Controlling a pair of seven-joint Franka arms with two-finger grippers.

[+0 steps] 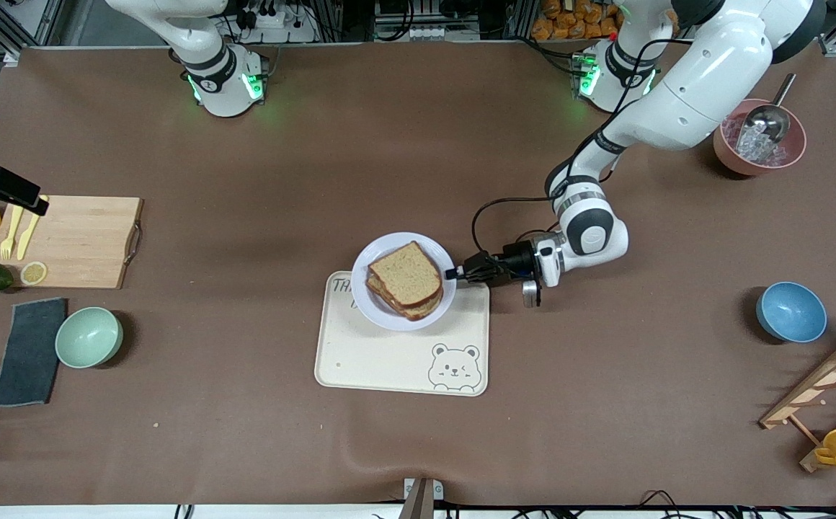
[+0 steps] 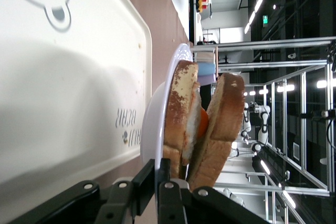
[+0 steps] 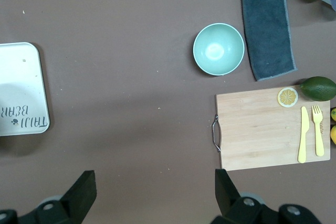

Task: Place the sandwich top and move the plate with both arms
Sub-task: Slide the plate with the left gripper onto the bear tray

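The plate [image 1: 383, 250] is held up above the farther part of the bear-print tray [image 1: 389, 360], overhanging its farther edge. On it is a sandwich, with the sandwich top [image 1: 405, 272], a speckled brown slice, as its uppermost layer. My left gripper [image 1: 454, 274] is shut on the plate's rim at the side toward the left arm's end. In the left wrist view the fingers [image 2: 152, 174] pinch the plate [image 2: 157, 114], with the sandwich top [image 2: 223, 124] leaning over egg and lower bread. My right gripper [image 3: 155, 192] waits, open and empty, high above bare table between the tray [image 3: 21, 87] and the cutting board [image 3: 262, 129].
A wooden cutting board [image 1: 76, 241] with yellow cutlery, a green bowl [image 1: 89, 336] and a grey cloth [image 1: 29, 352] lie toward the right arm's end. A blue bowl [image 1: 790, 311], a pink bowl of ice [image 1: 759, 140] and a wooden rack [image 1: 829, 393] stand toward the left arm's end.
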